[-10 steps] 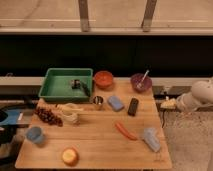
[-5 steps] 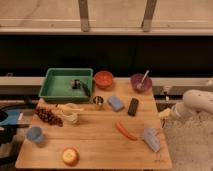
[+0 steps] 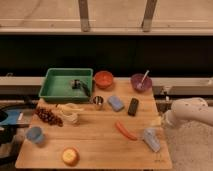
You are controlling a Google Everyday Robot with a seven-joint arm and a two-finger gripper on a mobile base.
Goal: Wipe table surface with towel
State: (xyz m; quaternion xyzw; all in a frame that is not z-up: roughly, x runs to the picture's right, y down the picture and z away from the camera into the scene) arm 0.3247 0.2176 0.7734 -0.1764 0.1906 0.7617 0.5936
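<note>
Lying on the front right part of the wooden table, the grey-blue towel is folded into a small bundle near the right edge. It sits just right of a red-orange carrot-like item, which lies diagonally.

Arm and gripper:
- The white arm enters from the right side, beyond the table's right edge.
- The gripper is at the arm's tip, at the right edge of the table, just behind the towel.
- Contact between gripper and towel cannot be confirmed.
- Whether the gripper is released or clenched cannot be told.

Back row, left to right:
- A green tray holding a small dark object.
- An orange bowl, just beside the tray.
- A purple bowl with a utensil leaning in it.

Middle row, left to right:
- A dark bunch of grapes.
- A pale item just beside the grapes; its type cannot be determined.
- A small metal cup.
- A blue sponge.
- A black oblong object.

Front left:
- A blue cup near the left edge.
- A round yellow-orange fruit near the front edge.

The towel lies well apart from the items on the left.
</note>
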